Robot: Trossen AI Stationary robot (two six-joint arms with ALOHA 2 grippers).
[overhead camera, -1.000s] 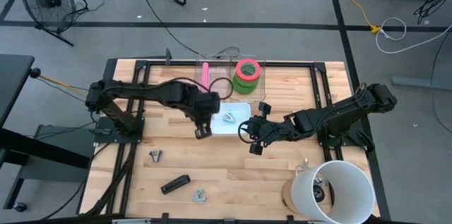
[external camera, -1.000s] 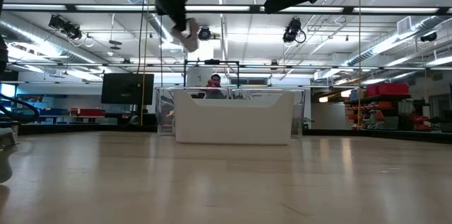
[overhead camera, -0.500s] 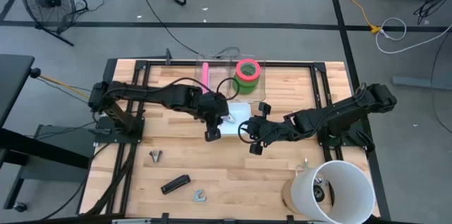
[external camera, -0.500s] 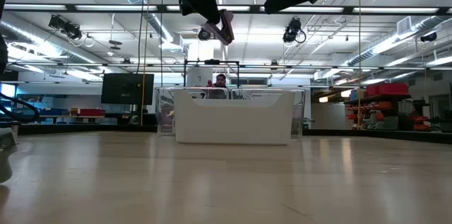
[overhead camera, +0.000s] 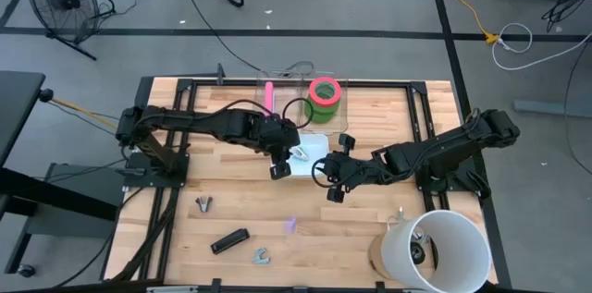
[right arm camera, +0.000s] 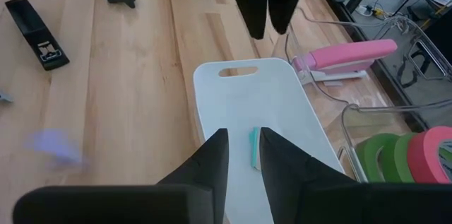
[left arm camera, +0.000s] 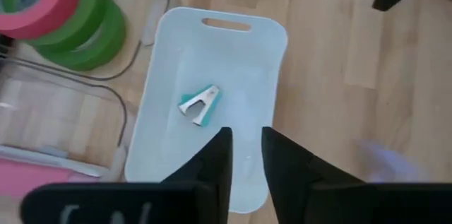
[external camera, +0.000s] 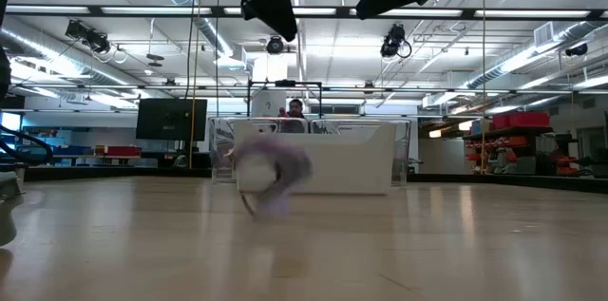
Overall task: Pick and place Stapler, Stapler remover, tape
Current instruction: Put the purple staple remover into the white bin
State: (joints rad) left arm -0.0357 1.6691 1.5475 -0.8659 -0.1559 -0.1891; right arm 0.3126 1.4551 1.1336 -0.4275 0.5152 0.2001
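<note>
The tape stands as a stack of rolls, pink-red on top of green, at the far side of the table, just beyond the white tray. The left wrist view shows two green rolls under the pink-red one; the right wrist view shows the same stack edge-on beside a clear wire-framed holder.

A teal staple remover lies inside the white tray, plain in the left wrist view, only a sliver in the right wrist view. A pink stapler lies just beyond the tray, next to the tape. A black stapler lies on the near left part of the table, with a grey staple remover beyond it and another beside it. A small purple thing shows on the bare wood near the middle; the low view catches it as a blurred pale-purple smear in front of the tray, too blurred to tell whether it touches the table.

The left claw hangs over the near left edge of the tray, its fingers close together with a narrow gap and nothing between them. The right claw hovers at the tray's near right corner, its fingers likewise nearly together and empty.

A white bucket stands at the near right corner.
</note>
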